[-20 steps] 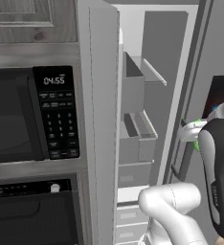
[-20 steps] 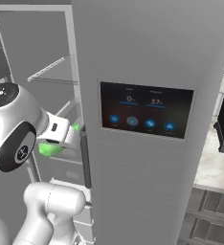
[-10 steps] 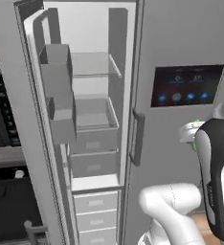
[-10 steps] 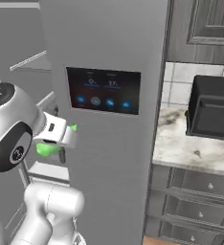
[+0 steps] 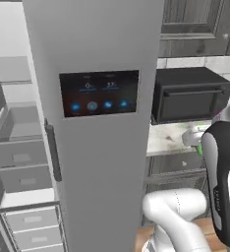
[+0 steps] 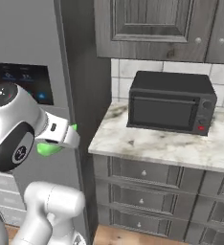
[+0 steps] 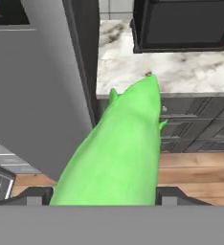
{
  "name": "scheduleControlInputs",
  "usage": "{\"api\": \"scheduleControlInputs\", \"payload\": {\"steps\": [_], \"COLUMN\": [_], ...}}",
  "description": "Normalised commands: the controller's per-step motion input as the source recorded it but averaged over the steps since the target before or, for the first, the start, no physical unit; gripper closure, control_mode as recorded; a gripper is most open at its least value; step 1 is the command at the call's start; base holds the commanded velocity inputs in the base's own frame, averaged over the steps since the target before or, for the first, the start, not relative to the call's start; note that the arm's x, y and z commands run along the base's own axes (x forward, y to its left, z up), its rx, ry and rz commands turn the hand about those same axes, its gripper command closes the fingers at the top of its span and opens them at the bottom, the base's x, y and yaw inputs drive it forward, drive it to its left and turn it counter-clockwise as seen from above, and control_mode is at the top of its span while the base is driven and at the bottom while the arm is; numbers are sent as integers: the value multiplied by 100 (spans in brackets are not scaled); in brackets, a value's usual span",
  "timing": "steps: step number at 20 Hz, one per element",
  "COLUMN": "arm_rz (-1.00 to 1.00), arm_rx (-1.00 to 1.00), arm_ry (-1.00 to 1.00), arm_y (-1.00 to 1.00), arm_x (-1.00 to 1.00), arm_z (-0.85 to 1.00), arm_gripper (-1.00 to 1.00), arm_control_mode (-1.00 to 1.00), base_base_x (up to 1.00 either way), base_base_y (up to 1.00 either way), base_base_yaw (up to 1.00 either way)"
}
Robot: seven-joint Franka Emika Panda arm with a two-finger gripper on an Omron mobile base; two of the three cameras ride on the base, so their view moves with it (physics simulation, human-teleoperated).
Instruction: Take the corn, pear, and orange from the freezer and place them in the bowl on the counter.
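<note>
1. Base has swung right since a second ago: the freezer (image 5: 95, 123) is sitting left now, with the counter (image 6: 157, 143) coming into sight.
2. Gripper (image 7: 104, 198) is clamping a long bright-green husked corn (image 7: 116, 153), pointing toward the counter.

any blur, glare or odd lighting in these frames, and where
Left base view: soft and slightly blurred, the freezer panel text unreadable. Right base view: flat even light, no glare on the counter. Hand view: the green item in the gripper is a flat, unshaded blob that hides much of the view.
</note>
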Motion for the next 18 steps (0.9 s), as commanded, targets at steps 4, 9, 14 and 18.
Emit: {"api": "scheduleControlInputs", "payload": {"steps": [4,9,14,18], "arm_rz": [0,0,0,0], "arm_rx": [0,0,0,0], "arm_ry": [0,0,0,0], "arm_y": [0,0,0,0], "arm_x": [0,0,0,0], "arm_z": [0,0,0,0], "arm_gripper": [100,100,100,100], "arm_control_mode": [100,100,100,100], "base_base_x": [3,13,44,30], "base_base_y": [-100,-100,-100,-100], "base_base_yaw": [0,0,0,0]}}
